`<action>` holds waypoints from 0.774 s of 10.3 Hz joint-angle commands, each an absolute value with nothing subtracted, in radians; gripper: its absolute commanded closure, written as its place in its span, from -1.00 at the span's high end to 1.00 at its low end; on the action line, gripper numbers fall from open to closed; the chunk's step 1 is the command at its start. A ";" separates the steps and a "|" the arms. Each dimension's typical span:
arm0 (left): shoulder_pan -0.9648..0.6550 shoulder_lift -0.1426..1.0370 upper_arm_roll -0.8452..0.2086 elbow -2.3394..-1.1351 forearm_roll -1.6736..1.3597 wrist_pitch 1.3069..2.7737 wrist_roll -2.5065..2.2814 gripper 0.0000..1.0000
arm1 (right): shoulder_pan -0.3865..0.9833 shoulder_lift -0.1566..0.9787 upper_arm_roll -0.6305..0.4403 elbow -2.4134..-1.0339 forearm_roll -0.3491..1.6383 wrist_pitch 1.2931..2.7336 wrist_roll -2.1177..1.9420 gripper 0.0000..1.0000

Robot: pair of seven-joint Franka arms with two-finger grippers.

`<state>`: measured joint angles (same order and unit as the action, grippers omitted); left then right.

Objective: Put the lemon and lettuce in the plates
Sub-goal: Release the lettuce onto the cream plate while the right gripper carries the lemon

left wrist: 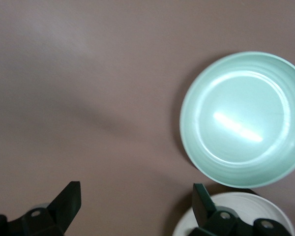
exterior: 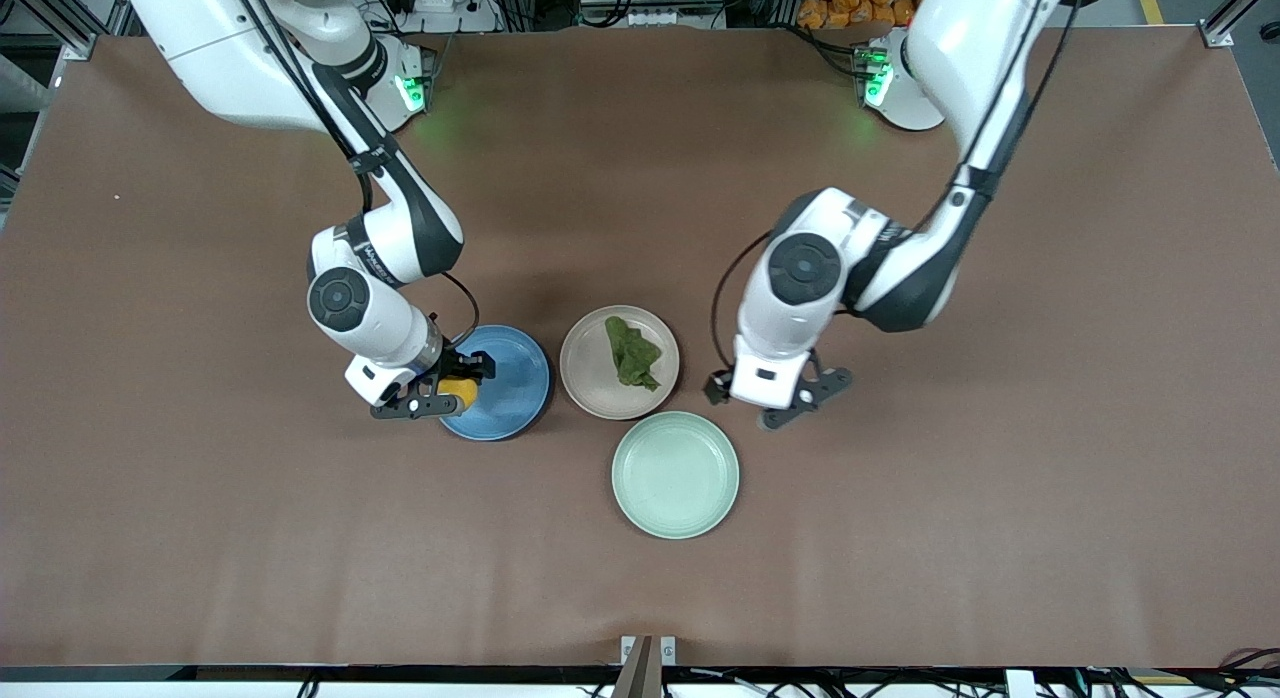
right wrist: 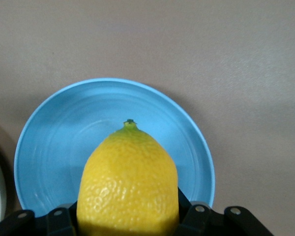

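My right gripper (exterior: 455, 383) is shut on the yellow lemon (exterior: 460, 390) and holds it over the rim of the blue plate (exterior: 515, 378) at the right arm's end. In the right wrist view the lemon (right wrist: 129, 182) fills the jaws above the blue plate (right wrist: 54, 142). The dark green lettuce (exterior: 632, 354) lies in the beige-pink plate (exterior: 590, 373) beside the blue one. My left gripper (exterior: 790, 398) is open and empty over the bare table beside the beige-pink plate (left wrist: 246, 214).
A pale mint-green plate (exterior: 676, 475) stands empty, nearer to the front camera than the beige-pink plate; it also shows in the left wrist view (left wrist: 243, 118). The brown table (exterior: 200, 498) stretches wide around the three plates.
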<state>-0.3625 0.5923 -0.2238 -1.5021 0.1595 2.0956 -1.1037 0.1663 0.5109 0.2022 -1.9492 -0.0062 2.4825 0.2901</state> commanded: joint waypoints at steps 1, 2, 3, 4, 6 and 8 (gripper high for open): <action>-0.331 0.535 -0.233 -1.523 0.167 1.985 -0.994 1.00 | 0.205 0.523 0.190 -1.956 -0.009 2.520 0.337 0.02; -0.313 0.526 -0.232 -1.526 0.167 1.962 -0.961 1.00 | 0.216 0.538 0.184 -1.956 -0.012 2.545 0.344 0.02; -0.293 0.523 -0.232 -1.526 0.169 1.929 -0.906 1.00 | 0.219 0.557 0.178 -1.956 -0.014 2.569 0.345 0.02; -0.266 0.511 -0.232 -1.526 0.167 1.893 -0.844 1.00 | 0.222 0.567 0.178 -1.956 -0.014 2.582 0.345 0.03; -0.209 0.473 -0.235 -1.548 0.164 1.873 -0.751 1.00 | 0.222 0.575 0.178 -1.956 -0.015 2.586 0.345 0.05; -0.206 0.433 -0.226 -1.589 0.163 1.873 -0.703 1.00 | 0.222 0.580 0.178 -1.954 -0.015 2.586 0.345 0.20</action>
